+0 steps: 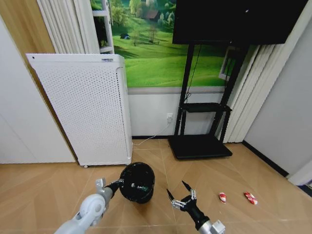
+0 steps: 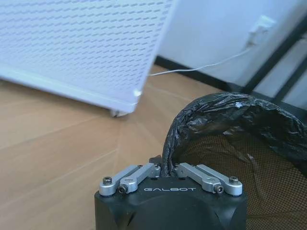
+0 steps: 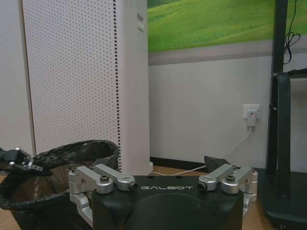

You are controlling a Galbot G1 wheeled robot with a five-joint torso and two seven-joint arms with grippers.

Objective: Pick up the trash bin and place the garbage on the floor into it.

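The trash bin point(image 1: 137, 182), small, round and black with a crinkly bag liner, is low in front of me by the white appliance. My left gripper point(image 1: 118, 185) is shut on its near-left rim. The left wrist view shows the left gripper point(image 2: 166, 166) pinching the bag-covered rim point(image 2: 230, 112). A small pale-green thing point(image 1: 142, 187) lies inside the bin. My right gripper point(image 1: 180, 193) hangs open to the bin's right with nothing in it. Two red-and-white pieces of garbage point(image 1: 223, 197) point(image 1: 250, 198) lie on the floor farther right. In the right wrist view, the bin point(image 3: 57, 158) sits beside the open right gripper point(image 3: 160, 167).
A tall white perforated appliance point(image 1: 83, 107) stands against the wall behind the bin. A black TV stand point(image 1: 200, 146) with its base plate is at the back right, and a cable runs from a wall socket point(image 1: 169, 117). Bare wooden floor point(image 1: 273, 214) lies around the garbage.
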